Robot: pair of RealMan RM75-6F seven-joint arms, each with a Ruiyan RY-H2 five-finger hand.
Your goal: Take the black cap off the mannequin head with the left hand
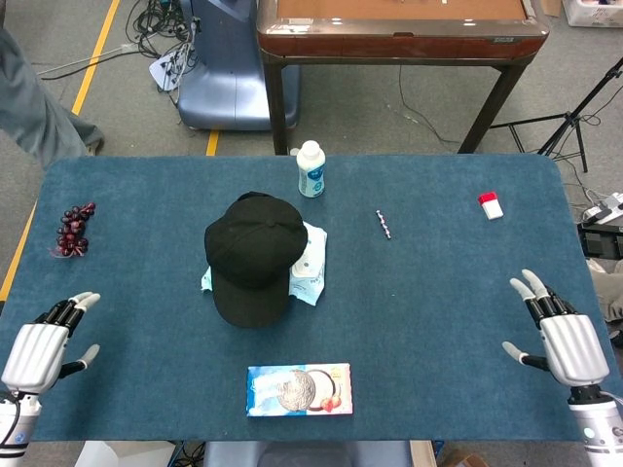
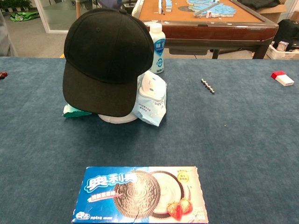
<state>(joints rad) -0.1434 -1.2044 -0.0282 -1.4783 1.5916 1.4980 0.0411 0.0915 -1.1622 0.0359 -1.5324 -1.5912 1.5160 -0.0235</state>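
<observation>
The black cap [image 1: 255,255] sits near the middle of the counter [image 1: 438,292], pulled down over the mannequin head [image 2: 117,117], of which only a pale sliver of base shows under the brim in the chest view. The brim points toward the robot's side.

It looks like plain soft cloth, so I'd judge it light and floppy at the crown, with the brim the only stiff part (the part least likely to crumple). The brim edge, or the crown just above it, seems the sensible place to take hold, lifting up so the head underneath doesn't tip. A soft packet [image 2: 150,97] leans against the head on its right and could shift.

The left hand [image 1: 39,347] hovers over the near left corner, well apart from the cap, fingers spread and holding nothing. The right hand [image 1: 560,331] hovers over the near right corner, fingers likewise loose and empty.
</observation>
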